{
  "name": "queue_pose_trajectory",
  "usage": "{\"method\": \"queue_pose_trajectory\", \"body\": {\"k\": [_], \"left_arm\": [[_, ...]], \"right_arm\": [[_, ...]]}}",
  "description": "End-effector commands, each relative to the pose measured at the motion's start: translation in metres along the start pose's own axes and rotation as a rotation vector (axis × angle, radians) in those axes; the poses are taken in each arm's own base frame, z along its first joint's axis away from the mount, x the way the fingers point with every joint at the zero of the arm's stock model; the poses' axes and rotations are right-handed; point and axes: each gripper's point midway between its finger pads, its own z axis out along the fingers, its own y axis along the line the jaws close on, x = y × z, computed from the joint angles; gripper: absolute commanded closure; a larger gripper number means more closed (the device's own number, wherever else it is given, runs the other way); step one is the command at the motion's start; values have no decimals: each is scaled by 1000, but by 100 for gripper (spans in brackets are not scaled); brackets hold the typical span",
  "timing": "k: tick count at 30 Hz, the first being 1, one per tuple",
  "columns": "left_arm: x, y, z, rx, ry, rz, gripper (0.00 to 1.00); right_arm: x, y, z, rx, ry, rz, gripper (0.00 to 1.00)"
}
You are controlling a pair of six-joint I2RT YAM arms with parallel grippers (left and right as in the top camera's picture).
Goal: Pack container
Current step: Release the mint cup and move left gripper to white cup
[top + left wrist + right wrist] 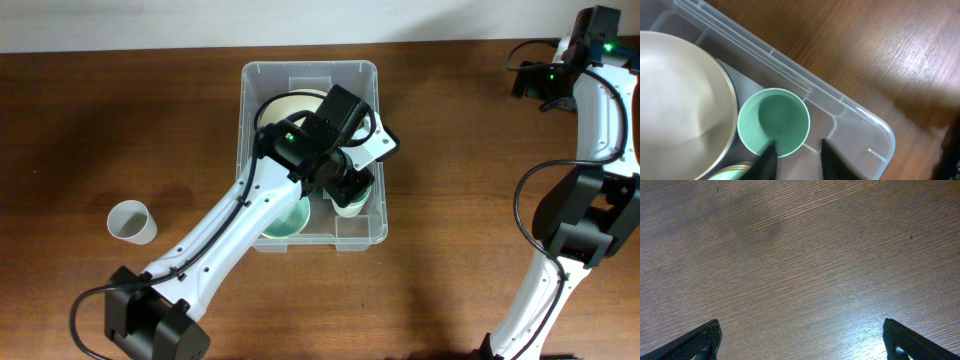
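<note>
The clear rectangular container point(310, 67) stands at the table's far middle; its rim and rounded corner show in the left wrist view point(790, 67). Inside it are a large cream bowl point(680, 100), a green cup point(774, 120) standing upright beside that bowl, and a green bowl point(285, 218) at the near side. My left gripper point(796, 156) is above the container with its fingers apart. One finger overlaps the green cup's near rim and the other is outside the cup. My right gripper point(800, 335) is wide open and empty over bare wood.
A white cup point(131, 221) stands upright on the table to the left of the container, near my left arm's base. My right arm point(590, 110) is folded back at the far right edge. The tabletop is brown wood.
</note>
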Motion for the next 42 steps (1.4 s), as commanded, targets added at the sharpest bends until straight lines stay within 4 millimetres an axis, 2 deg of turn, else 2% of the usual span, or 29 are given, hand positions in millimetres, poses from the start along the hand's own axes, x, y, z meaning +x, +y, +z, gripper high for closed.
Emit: {"method": "queue_pose_trajectory", "body": {"k": [1,5,6,9,10,11,13,15,16,17,18,19,24,29,35,42], "left_arm": [[2,10,-11,-74,-2,4,64],[17,68,-26,-371,46,-154,64],[24,88,-36,-463,53,-220,64],[39,121,-61,-590,45,-361,64],[51,143,-81,-659,22,-471,64],[60,155,-95,-699,6,-540,64],[81,178,-125,-761,-31,-697,59],[105,195,-150,-805,-67,-853,35],[123,203,-165,-822,-81,-944,29],[135,208,-174,-822,-85,-996,28],[160,214,-187,-793,-84,-1097,28],[171,215,-190,-771,-79,-1149,28],[230,216,-189,-684,12,-1353,28],[272,209,-156,-652,104,-1485,29],[299,210,-114,-632,120,-1523,29],[319,219,-107,-660,100,-1562,30]], "right_arm": [[-1,0,-6,-2,-10,11,1],[-1,0,-6,-2,-9,11,1],[-1,0,-6,-2,-10,11,1],[-1,0,-6,-2,-10,11,1],[-1,0,-6,-2,-10,11,1],[-1,0,-6,-2,-9,11,1],[-1,0,-6,-2,-10,11,1],[-1,0,-6,-2,-10,11,1],[-1,0,-6,-2,-10,11,1],[-1,0,-6,-2,-9,11,1],[-1,0,-6,-2,-10,11,1],[-1,0,-6,-2,-10,11,1],[-1,0,-6,-2,-10,11,1],[-1,0,-6,-2,-9,11,1],[-1,0,-6,-2,-10,11,1],[-1,0,-6,-2,-10,11,1]]}}
